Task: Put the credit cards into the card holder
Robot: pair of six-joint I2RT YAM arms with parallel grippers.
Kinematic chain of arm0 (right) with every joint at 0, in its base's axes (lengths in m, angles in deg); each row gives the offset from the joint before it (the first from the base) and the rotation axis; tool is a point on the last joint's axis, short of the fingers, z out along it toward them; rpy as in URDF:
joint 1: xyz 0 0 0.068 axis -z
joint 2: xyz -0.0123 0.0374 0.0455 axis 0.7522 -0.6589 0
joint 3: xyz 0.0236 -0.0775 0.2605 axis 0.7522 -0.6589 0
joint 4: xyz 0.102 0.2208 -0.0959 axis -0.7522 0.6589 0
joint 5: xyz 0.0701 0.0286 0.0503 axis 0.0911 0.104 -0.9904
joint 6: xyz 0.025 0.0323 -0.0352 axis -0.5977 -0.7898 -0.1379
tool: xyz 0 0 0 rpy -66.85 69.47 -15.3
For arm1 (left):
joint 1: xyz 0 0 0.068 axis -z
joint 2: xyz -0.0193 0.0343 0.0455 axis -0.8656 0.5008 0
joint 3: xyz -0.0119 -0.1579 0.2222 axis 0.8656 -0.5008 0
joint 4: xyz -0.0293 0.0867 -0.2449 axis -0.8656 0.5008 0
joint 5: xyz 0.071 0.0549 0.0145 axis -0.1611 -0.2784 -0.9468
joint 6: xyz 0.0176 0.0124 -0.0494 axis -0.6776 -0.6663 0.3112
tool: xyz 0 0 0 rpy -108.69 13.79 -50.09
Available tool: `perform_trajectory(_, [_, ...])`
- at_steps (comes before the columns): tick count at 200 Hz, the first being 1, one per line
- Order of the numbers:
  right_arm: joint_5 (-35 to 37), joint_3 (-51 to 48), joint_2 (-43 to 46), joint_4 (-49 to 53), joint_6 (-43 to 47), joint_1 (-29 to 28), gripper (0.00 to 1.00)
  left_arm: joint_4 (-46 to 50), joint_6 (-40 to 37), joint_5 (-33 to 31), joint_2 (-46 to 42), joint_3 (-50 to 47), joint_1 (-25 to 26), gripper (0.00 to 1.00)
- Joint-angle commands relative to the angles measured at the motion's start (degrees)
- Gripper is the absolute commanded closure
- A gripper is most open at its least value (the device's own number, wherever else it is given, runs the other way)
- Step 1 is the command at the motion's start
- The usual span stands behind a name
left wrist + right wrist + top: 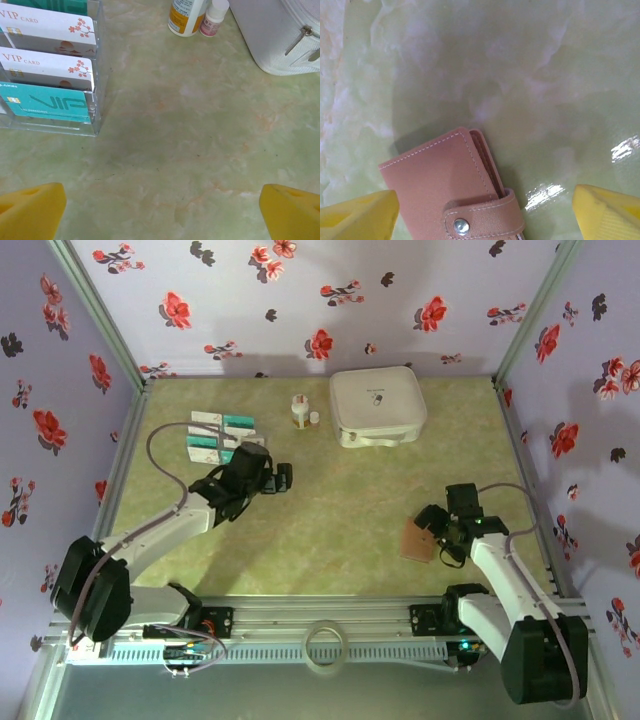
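Here the card holder lies under the right hand — jaws wide, nothing gripped

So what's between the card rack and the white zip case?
A white bottle with an orange label and a tinier bottle beside it. The top view shows them between the card rack and the white case.

The table was a pale green marbled top. At its far left stood a clear rack holding cards, some white and some teal. Two bottles stood at the far middle, just beside a white zip case. The card holder lay flat at the near right, strap snapped, well apart from the rest.
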Motion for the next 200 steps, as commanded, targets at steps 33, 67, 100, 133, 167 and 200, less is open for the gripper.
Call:
perform_trajectory(33, [-0.16, -2.59, -0.35, -0.74, -4.85, -3.15, 0.09, 0.73, 3.03, -1.32, 1.22, 1.92, 0.84, 0.0])
perform_trajectory(67, [-1.28, -2.98, -1.42, -3.4, -6.82, -5.04, 0.08, 0.38, 3.16, -1.27, 1.57, 1.99, 1.1, 0.0])
perform_trajectory(100, [-2.45, -2.75, -3.73, -6.91, -8.82, -7.08, 0.08, 0.46, 3.2, -0.79, 2.22, 2.11, 1.19, 0.0])
perform_trajectory(133, [-2.49, -1.36, -6.62, -9.8, -10.33, -10.25, 0.08, 0.62, 3.64, -0.51, 2.27, 1.84, 1.27, 0.0])
perform_trajectory(167, [-1.44, 1.76, -10.83, -12.38, -11.47, -14.59, 0.08, 0.65, 4.05, -0.32, 2.25, 1.66, 1.35, 0.0])
perform_trajectory(200, [-0.11, 6.81, -16.65, -14.22, -12.43, -20.27, 0.08, 0.82, 4.35, -0.03, 2.23, 1.85, 1.55, 0.0])
